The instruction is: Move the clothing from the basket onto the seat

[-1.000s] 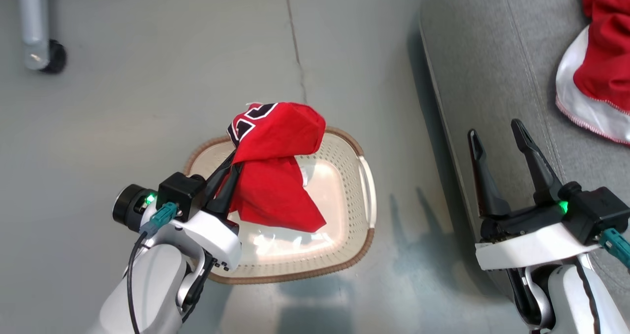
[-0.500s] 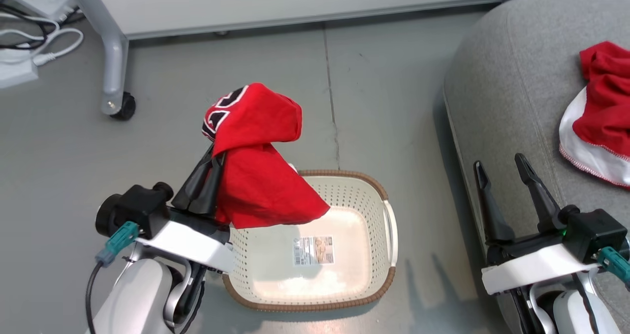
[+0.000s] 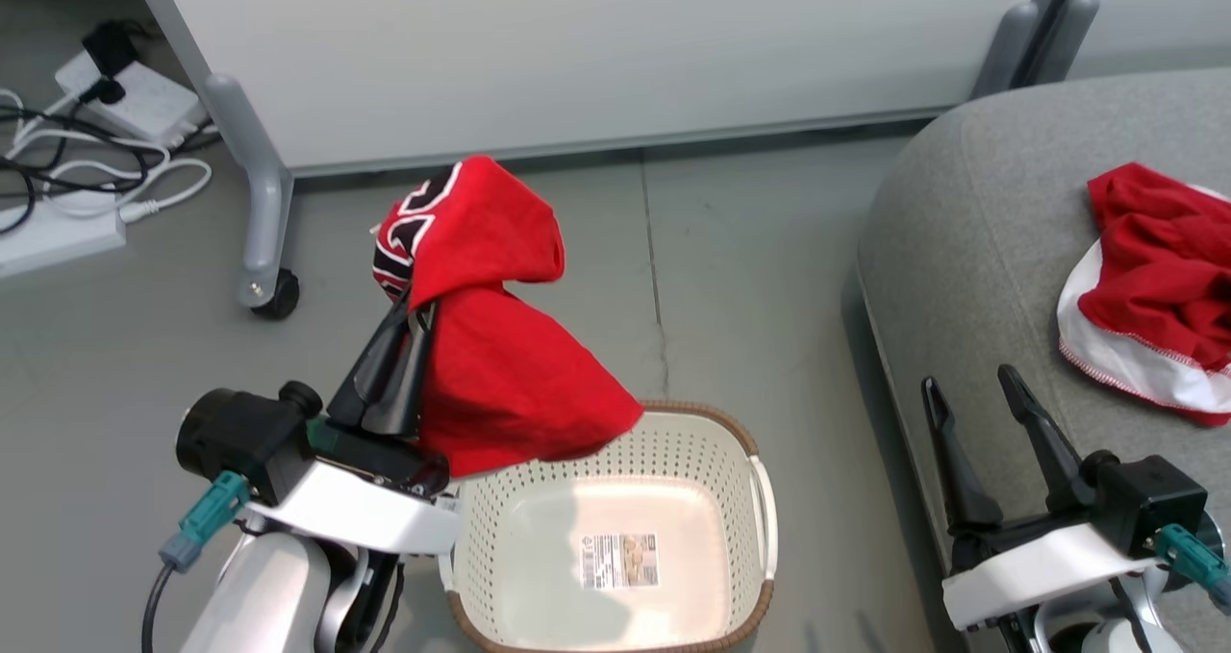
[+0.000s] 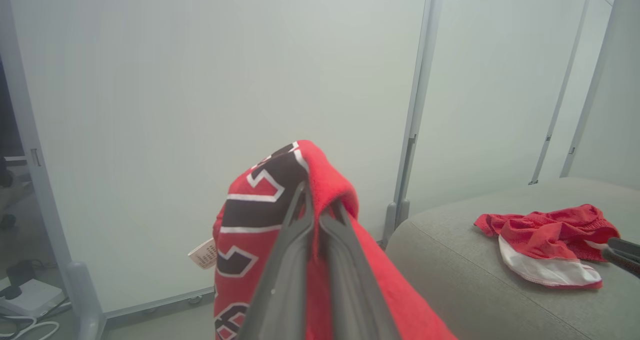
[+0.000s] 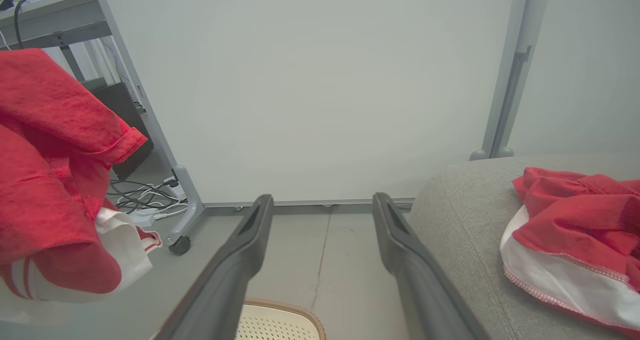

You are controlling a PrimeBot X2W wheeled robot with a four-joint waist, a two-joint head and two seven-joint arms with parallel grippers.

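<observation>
Lifted since a second ago, the jersey (image 3: 500, 384) that then drooped into the basket (image 3: 760, 499) now hangs clear of it, up over the far left part of the rim; the head camera has also tilted up, which is why the basket sits lower in that view. The left gripper (image 3: 415, 312) has its two dark fingers pressed together on a fold of the jersey, with the red fabric draped over their tips and down their right side. Black-and-white numerals (image 3: 409, 230) show on the top of the bundle, and in the left wrist view a small paper tag (image 4: 202, 254) sticks out on its left. The basket stands on the grey floor (image 3: 750, 278), holding no clothing, with its label (image 3: 620, 561) plain on the bottom. The right gripper (image 3: 967, 380) hovers at the near edge of the seat (image 3: 962, 249), fingers spread well apart and holding nothing. On the seat, further to the right, lies the red and white garment (image 3: 1154, 278), crumpled, its white band toward the robot. Behind the jersey stand a white panel (image 3: 577, 47) and its wheeled leg (image 3: 274, 292), with cables (image 3: 87, 172) on the floor at the far left.
</observation>
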